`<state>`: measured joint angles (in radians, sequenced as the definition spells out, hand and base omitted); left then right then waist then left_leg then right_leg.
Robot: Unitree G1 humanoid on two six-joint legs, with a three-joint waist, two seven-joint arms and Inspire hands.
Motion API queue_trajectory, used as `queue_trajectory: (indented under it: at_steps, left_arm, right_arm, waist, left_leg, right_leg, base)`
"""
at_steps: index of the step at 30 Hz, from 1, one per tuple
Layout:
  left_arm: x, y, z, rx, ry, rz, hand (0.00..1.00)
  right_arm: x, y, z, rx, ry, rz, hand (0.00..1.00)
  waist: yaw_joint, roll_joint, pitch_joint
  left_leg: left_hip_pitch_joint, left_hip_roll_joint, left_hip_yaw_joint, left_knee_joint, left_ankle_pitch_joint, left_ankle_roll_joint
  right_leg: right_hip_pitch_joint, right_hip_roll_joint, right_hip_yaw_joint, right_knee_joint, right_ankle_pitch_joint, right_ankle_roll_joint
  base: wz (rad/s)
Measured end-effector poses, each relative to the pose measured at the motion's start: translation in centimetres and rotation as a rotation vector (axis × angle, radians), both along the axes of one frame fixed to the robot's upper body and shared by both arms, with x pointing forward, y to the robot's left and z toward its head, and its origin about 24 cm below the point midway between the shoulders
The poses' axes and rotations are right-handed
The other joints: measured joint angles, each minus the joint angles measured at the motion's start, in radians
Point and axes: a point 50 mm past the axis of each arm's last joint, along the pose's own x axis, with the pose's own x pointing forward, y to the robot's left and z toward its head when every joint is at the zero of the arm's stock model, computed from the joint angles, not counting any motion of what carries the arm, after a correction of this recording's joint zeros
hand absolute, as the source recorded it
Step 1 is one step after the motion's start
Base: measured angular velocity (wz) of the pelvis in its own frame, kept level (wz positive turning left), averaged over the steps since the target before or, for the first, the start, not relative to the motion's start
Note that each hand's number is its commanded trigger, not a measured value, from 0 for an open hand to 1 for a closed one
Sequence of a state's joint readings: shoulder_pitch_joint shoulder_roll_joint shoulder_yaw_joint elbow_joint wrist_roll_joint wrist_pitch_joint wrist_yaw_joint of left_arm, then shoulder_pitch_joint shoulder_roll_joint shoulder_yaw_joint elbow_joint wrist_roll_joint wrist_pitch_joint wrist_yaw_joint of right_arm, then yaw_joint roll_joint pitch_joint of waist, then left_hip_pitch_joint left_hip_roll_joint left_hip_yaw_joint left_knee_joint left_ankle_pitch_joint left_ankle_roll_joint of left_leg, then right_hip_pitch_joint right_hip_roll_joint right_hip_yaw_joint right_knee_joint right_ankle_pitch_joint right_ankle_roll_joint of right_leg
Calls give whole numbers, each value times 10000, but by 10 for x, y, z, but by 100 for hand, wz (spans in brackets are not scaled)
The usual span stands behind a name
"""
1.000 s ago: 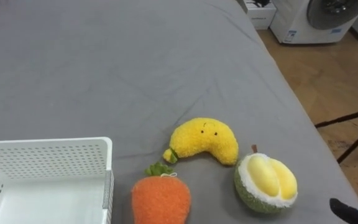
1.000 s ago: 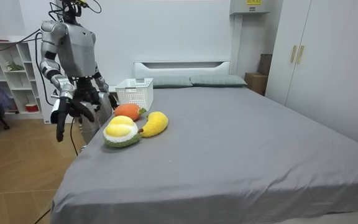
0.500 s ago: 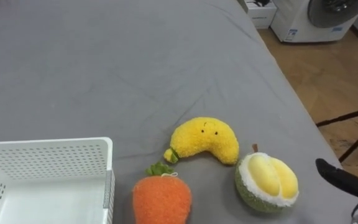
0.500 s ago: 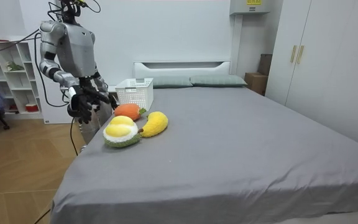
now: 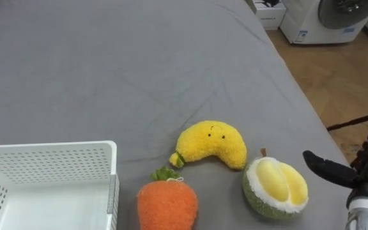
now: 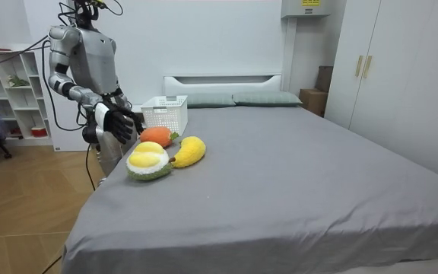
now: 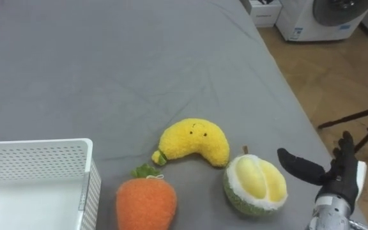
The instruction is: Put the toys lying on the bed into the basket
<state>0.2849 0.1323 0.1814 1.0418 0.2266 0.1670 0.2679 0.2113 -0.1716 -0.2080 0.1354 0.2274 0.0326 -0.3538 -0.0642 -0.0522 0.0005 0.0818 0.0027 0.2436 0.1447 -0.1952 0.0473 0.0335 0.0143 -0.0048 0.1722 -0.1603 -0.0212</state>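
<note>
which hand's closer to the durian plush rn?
Right. The right hand is open just to the right of the durian plush, not touching it. The left hand is nowhere around the toys.

We read this as bedroom in home. Wide bed (image 6: 295,175) under grey sheet takes up most of room. White headboard (image 6: 223,79) stands against plain white wall (image 6: 204,38), two grey-green pillows (image 6: 265,98) just in front of it. We note tall white wardrobe (image 6: 401,68) with slim handles on room view's right, open white shelf unit (image 6: 6,99) holding small items on room view's left. Floor (image 6: 21,213) is warm wood plank. Past bed's edge we see white front-loading washing machine (image 5: 328,19).
</note>
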Motion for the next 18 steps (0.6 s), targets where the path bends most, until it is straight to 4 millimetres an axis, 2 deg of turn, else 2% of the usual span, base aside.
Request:
queue_trajectory:
  at_steps: [8, 18]
  left_arm:
    - [6, 0, 0, -4, -192, -81, 0]
    - [12, 0, 0, -93, -421, -164, 0]
  right_arm:
    - [5, 17, -6, 62, 374, 1421, 0]
    - [5, 28, -15, -422, 1066, 2857, 0]
  waist:
    - [382, -36, -21]
    - [491, -4, 6]
  left_leg:
    - [-1, 1, -48, 23, 3, -3]
    - [-30, -19, -256, 64, 1, -4]
  right_leg:
    - [66, -22, -115, -11, 15, -11]
    - [197, -112, -301, -60, 14, -11]
  base:
    - [2]
    - [6]
